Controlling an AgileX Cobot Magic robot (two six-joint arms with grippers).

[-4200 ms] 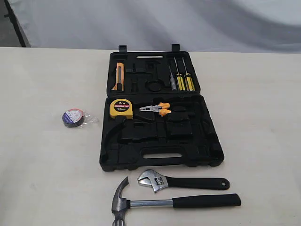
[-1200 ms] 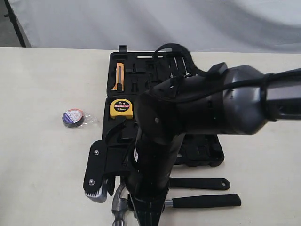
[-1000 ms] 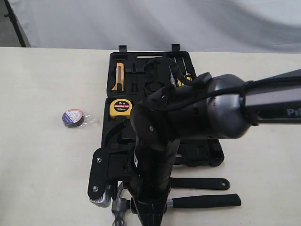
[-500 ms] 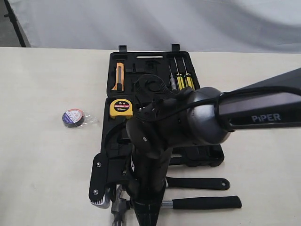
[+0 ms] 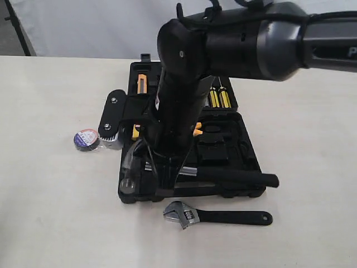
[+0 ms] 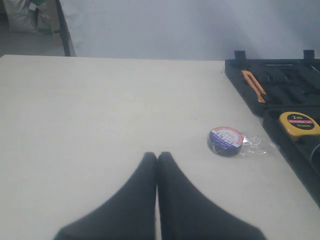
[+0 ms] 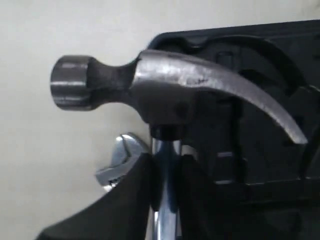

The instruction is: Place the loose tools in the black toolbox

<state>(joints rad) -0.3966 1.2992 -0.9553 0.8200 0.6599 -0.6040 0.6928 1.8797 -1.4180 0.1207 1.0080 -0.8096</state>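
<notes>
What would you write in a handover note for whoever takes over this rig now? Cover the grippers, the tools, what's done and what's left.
Right gripper: shut on the hammer by its shaft, over the open toolbox, not seated.
Left gripper: shut, empty.
Wrench and tape roll: on the table, outside the toolbox.
Done: nothing stowed yet.
Left: seat hammer, then wrench and tape roll.

The right arm is rounded, glossy black and dark grey, with black cables and a white letter P. Its black plate carries 2 silver screws. The left gripper has 2 black tapered fingers.
</notes>
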